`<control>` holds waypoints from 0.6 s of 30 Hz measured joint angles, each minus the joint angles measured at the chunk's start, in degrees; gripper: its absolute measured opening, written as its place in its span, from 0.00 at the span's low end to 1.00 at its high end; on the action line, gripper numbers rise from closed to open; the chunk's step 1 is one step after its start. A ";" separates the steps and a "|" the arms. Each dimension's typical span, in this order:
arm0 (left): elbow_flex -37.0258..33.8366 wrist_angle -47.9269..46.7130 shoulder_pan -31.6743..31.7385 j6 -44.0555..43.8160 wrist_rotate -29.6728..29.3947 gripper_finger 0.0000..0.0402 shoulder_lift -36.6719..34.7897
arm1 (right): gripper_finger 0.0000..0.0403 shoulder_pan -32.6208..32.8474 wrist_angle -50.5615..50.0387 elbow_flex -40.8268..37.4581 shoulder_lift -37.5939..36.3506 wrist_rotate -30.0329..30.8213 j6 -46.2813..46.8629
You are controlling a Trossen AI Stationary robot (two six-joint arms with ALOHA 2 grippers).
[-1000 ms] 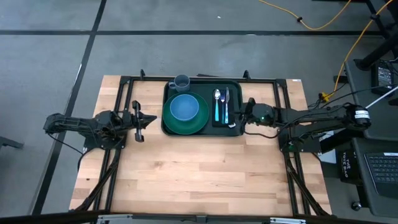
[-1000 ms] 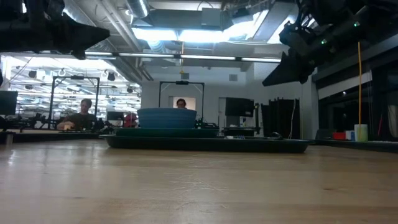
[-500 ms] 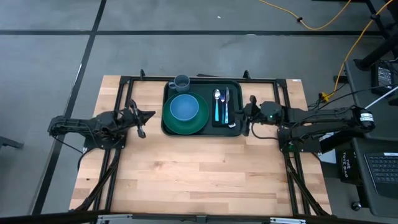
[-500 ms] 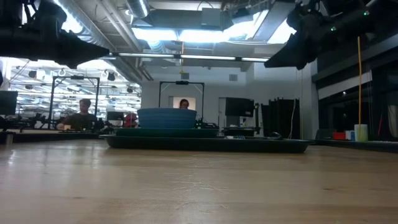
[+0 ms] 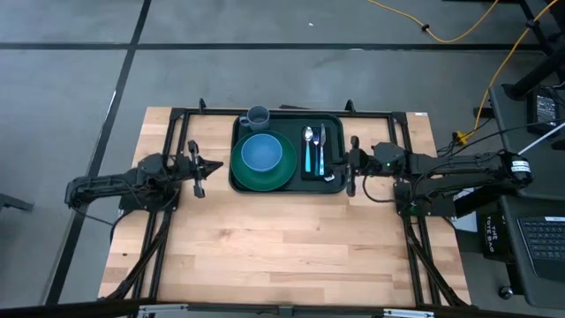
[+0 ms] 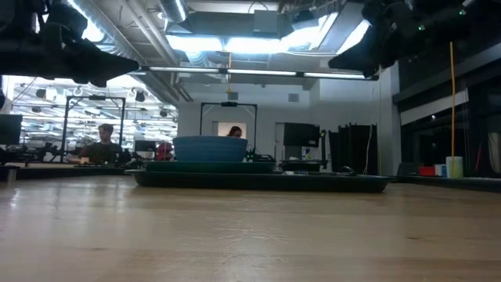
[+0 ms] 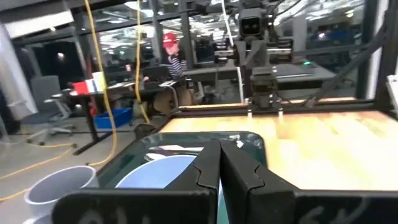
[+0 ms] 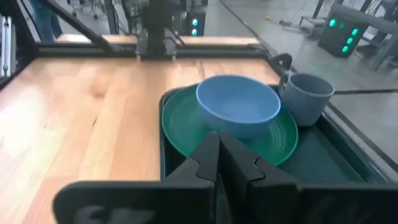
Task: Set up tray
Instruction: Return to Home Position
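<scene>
The dark green tray (image 5: 331,121) lies flat near the table's far edge, carrying a round green plate (image 5: 262,176) with a blue bowl (image 5: 261,152) on it, a grey cup (image 5: 258,116) at its far left corner, and a spoon (image 5: 308,147), a fork and a knife on a flat black rectangle (image 5: 329,163). My left gripper (image 5: 198,168) hangs in the air just left of the tray, fingers shut (image 7: 219,163) and empty. My right gripper (image 5: 352,166) hangs just right of the tray, shut (image 8: 218,153) and empty. In the low view the tray (image 6: 344,182) shows edge-on.
Black frame rails (image 5: 371,112) run along the table's far edge and down both sides beneath the arms. Bare wood (image 5: 282,247) covers the near half of the table. People sit at desks in the room beyond (image 6: 100,141). A laptop desk (image 5: 538,247) stands right of the table.
My left gripper has swung a little toward the far edge and back, ending close to where it was, beside the tray's left rim. My right arm has risen and drawn slightly toward the table's right. Both stay shut. The tray and its contents have not moved.
</scene>
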 joint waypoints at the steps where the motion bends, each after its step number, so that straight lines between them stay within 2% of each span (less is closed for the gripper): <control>1: 0.00 -0.01 1.55 -0.65 2.39 0.00 0.07 | 0.04 0.01 0.75 0.00 0.06 0.01 0.00; 4: 0.00 -1.35 6.33 -0.72 8.69 0.00 0.18 | 0.02 0.01 1.97 0.00 0.21 -0.01 -0.02; 10: 0.00 -1.35 15.76 -3.08 17.43 0.00 0.11 | 0.02 0.01 3.67 0.00 1.73 -0.05 -0.03; 14: 0.00 -1.23 19.06 -3.17 18.38 0.00 0.13 | 0.05 0.01 4.77 0.00 3.02 -0.05 0.20; 18: 0.00 -1.23 20.14 -3.06 18.41 0.00 0.10 | 0.03 0.01 5.25 0.00 2.08 -0.04 -0.07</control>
